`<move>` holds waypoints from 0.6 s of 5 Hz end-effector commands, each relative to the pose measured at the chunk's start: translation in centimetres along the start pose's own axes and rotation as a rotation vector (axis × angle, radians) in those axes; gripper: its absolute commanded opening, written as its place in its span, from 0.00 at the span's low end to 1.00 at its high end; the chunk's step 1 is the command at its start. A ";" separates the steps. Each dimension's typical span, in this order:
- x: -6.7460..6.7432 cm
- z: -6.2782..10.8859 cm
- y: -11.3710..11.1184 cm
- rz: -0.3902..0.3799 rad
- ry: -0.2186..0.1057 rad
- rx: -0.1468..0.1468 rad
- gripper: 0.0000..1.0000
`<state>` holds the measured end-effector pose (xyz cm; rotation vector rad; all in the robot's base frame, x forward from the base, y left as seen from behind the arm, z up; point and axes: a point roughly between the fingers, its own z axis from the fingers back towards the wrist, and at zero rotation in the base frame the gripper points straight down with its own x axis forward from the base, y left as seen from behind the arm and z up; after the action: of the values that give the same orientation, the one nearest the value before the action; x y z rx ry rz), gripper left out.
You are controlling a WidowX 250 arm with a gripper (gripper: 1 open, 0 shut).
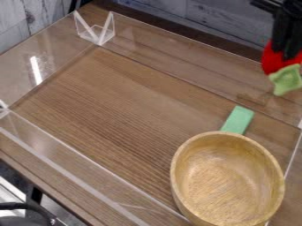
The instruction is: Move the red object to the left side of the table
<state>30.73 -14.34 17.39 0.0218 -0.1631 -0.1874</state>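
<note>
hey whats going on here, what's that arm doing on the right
A robot arm's gripper is shut on a small red toy fruit with a green leafy end, holding it in the air over the right edge of the wood-grain table. Below it lie a flat light green block and a wooden bowl. The table's left side, where the fruit belongs, has no fruit yet.
</note>
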 end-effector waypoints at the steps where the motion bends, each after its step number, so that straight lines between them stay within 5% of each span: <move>1: -0.3 0.9 -0.4 0.026 -0.044 -0.012 0.00; 3: -1.8 2.3 2.0 0.102 -0.068 0.000 0.00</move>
<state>29.05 -12.32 17.49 0.0267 -0.1702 -0.0962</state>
